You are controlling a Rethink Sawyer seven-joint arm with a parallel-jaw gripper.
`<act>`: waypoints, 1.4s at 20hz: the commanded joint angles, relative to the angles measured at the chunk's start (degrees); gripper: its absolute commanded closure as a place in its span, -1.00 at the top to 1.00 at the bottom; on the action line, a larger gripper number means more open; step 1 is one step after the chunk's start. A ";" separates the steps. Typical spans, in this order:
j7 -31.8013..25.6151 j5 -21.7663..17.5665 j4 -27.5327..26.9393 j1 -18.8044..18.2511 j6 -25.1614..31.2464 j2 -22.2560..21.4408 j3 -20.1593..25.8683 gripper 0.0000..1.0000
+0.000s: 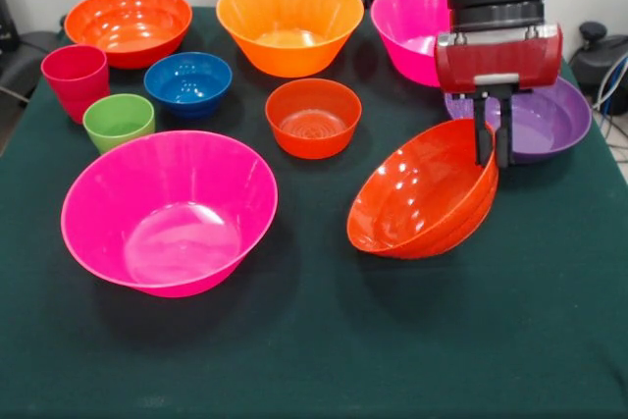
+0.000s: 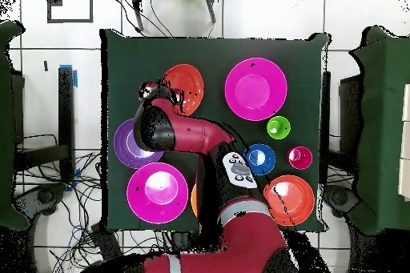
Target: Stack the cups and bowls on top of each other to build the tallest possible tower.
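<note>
Tool (image 1: pixel 495 142) clamped on tilted red-orange bowl (image 1: pixel 422 193) rim, mouth toward camera

The table (image 1: pixel 314 360) was covered in dark green cloth, and the gripper (image 1: pixel 494 134) had a red body with black fingers. The bowls were magenta (image 1: pixel 169 211), magenta again (image 1: pixel 414 26), light orange (image 1: pixel 289 19), red-orange (image 1: pixel 128 25), tilted red-orange (image 1: pixel 422 193), small orange-red (image 1: pixel 313 117), small blue (image 1: pixel 187 82) and purple (image 1: pixel 540 123). One ridged cup was red-pink (image 1: pixel 76 78), the other lime green (image 1: pixel 119 121).

Glossy red arm (image 2: pixel 192 134), black joints, red wrist block, black fingers (image 1: pixel 482 139)
</note>
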 commanded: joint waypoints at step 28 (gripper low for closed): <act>-1.89 -9.47 5.27 -37.93 17.71 -0.53 41.62 -1.00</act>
